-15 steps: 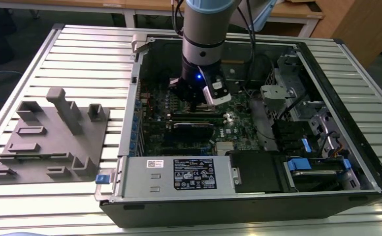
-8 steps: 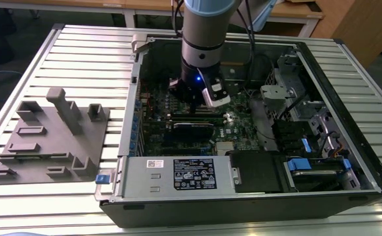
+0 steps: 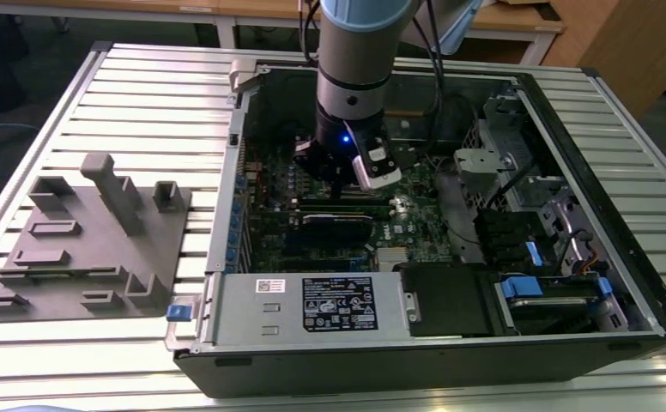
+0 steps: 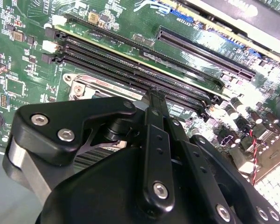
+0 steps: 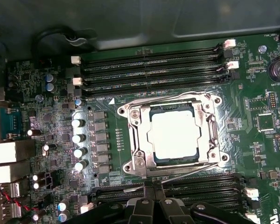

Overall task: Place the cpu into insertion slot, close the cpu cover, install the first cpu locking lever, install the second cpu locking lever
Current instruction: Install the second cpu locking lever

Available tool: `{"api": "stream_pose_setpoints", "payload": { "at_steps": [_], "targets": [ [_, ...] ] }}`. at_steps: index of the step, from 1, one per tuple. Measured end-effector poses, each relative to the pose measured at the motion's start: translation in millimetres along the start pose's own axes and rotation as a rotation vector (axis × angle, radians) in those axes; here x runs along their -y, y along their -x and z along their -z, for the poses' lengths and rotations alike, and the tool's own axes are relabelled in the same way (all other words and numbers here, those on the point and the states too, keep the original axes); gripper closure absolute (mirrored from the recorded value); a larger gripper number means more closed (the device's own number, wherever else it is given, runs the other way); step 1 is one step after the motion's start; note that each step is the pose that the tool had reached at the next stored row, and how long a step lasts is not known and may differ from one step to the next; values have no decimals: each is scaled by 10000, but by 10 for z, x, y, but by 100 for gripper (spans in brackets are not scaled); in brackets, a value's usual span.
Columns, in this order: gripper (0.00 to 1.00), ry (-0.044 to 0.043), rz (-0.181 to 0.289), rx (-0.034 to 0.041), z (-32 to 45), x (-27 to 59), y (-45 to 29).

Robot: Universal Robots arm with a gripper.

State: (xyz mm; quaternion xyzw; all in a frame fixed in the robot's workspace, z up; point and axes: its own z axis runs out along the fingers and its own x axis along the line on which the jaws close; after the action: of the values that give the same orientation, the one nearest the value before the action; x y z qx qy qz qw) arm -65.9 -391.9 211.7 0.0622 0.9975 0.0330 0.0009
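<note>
In the first wrist view the cpu (image 5: 172, 134), a pale silver square, lies flat in the insertion slot, whose dark rim (image 5: 172, 109) shows around the chip. The cpu cover (image 5: 139, 140), a shiny metal frame, lies down over it. One thin locking lever (image 5: 163, 99) runs along the cover's edge by the far memory slots. A second locking lever (image 5: 186, 171) runs along the opposite edge, its end close to my fingertips. My gripper (image 5: 152, 186) is shut with nothing seen between its fingers, just outside that edge. In the exterior view my gripper (image 3: 339, 176) hangs low inside the open computer case.
Long black memory slots (image 5: 154, 70) flank the socket on two sides, and more memory slots (image 4: 130, 60) show in the second wrist view. A grey power-supply box (image 3: 299, 305) fills the case's front. A grey fixture block (image 3: 81, 240) stands on the slatted table at the exterior view's left.
</note>
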Motion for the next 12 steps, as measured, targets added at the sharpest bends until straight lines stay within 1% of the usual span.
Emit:
{"api": "stream_pose_setpoints", "payload": {
  "at_steps": [12],
  "targets": [
    [89, 0, 0, 1, -25, 2, -3]
  ]
}}
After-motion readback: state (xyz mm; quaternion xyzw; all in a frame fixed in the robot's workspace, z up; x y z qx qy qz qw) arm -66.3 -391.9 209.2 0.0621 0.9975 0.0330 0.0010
